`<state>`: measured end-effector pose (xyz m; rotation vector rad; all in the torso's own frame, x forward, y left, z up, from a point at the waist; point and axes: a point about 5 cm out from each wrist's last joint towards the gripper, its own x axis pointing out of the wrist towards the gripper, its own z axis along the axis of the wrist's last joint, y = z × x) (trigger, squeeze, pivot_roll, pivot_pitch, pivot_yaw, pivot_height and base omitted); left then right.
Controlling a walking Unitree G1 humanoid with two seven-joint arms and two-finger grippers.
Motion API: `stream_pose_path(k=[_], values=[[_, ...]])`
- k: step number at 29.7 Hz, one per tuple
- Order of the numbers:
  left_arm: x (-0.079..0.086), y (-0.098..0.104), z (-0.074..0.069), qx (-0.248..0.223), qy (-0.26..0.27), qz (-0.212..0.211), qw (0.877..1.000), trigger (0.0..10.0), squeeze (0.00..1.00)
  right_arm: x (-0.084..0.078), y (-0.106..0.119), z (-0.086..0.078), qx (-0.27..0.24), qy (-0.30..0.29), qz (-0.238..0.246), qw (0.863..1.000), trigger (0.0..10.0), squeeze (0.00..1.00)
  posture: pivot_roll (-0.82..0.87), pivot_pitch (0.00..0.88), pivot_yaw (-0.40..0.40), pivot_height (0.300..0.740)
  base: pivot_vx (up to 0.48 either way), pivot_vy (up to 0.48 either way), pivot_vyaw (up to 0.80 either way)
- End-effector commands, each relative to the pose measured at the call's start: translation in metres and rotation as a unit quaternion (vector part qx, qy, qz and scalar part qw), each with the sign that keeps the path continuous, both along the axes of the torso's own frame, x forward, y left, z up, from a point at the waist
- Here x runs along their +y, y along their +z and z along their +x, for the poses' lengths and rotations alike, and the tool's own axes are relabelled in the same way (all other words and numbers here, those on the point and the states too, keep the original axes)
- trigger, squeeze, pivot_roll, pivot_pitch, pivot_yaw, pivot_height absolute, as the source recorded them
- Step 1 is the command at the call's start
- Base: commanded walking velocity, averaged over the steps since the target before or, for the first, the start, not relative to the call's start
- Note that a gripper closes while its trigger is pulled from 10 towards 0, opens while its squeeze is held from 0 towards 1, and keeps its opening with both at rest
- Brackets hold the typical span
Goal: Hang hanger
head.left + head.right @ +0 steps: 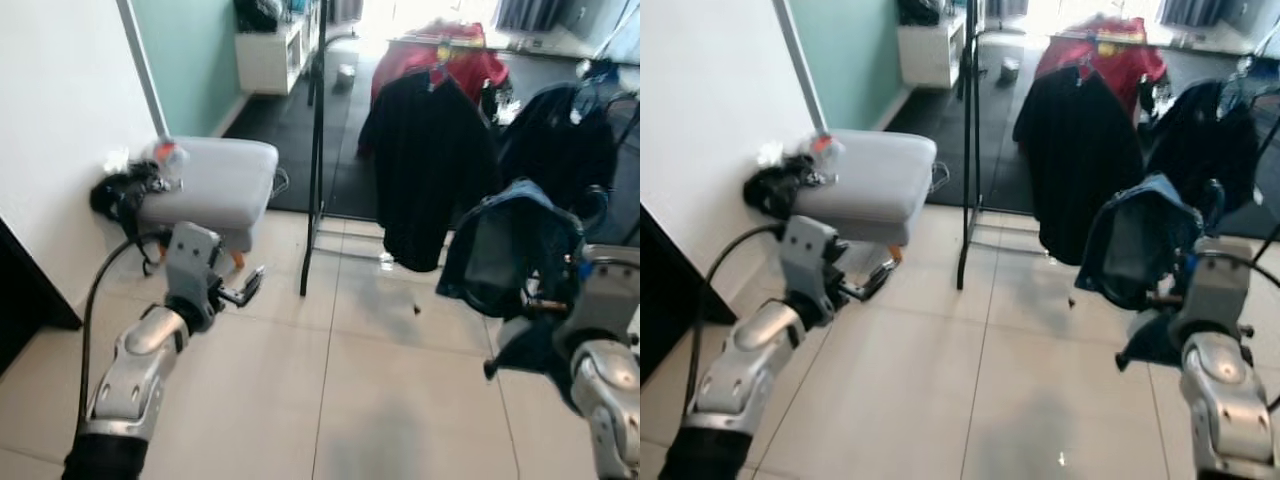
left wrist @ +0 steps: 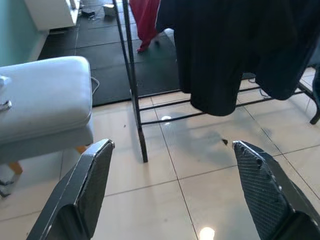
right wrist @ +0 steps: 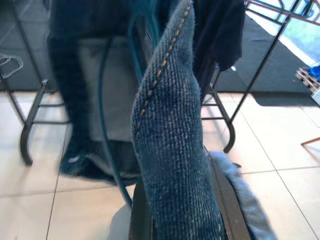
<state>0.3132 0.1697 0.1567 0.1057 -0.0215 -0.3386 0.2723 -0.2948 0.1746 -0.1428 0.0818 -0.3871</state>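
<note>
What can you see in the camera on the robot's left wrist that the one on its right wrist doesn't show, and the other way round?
The left wrist view alone shows the left gripper open and empty over the tiled floor, beside a grey padded stool, with a red garment hanging behind the rack. The right wrist view alone shows the denim jacket, with its orange stitching, draped close over the right gripper's fingers, and a teal hanger inside it. Both show the black clothes rack, dark garments hanging on it and the pale tiles.
</note>
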Motion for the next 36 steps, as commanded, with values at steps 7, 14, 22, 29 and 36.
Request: stream_pose_path(k=[7, 14, 22, 29, 36], values=[[-0.012, 0.002, 0.000, 0.000, -0.012, 0.016, 1.000, 10.0, 0.00, -0.012, 0.014, -0.005, -0.032, -0.024, -0.009, 0.999, 10.0, 0.00, -0.08, 0.104, -0.009, 0.740, 0.480, 0.000, -0.80], [-0.015, 0.001, 0.000, 0.004, -0.006, 0.020, 1.000, 10.0, 0.00, -0.010, 0.017, -0.004, -0.040, -0.008, -0.015, 0.999, 10.0, 0.00, -0.08, 0.104, -0.008, 0.740, 0.480, 0.000, -0.57], [-0.006, 0.001, 0.005, 0.005, 0.037, 0.032, 0.999, 10.0, 0.00, 0.017, 0.028, 0.000, -0.056, 0.123, 0.003, 0.991, 10.0, 0.00, -0.09, 0.100, -0.011, 0.740, 0.480, 0.000, 0.39], [-0.006, 0.000, 0.006, 0.007, 0.043, 0.033, 0.999, 10.0, 0.00, 0.012, 0.060, 0.000, -0.125, 0.127, 0.009, 0.984, 10.0, 0.00, -0.09, 0.098, -0.009, 0.740, 0.480, 0.000, 0.77], [-0.012, -0.001, 0.007, 0.012, 0.035, 0.021, 0.999, 10.0, 0.00, 0.003, 0.071, -0.002, -0.151, 0.108, 0.008, 0.982, 10.0, 0.00, -0.09, 0.097, -0.010, 0.740, 0.417, 0.000, 0.32]])
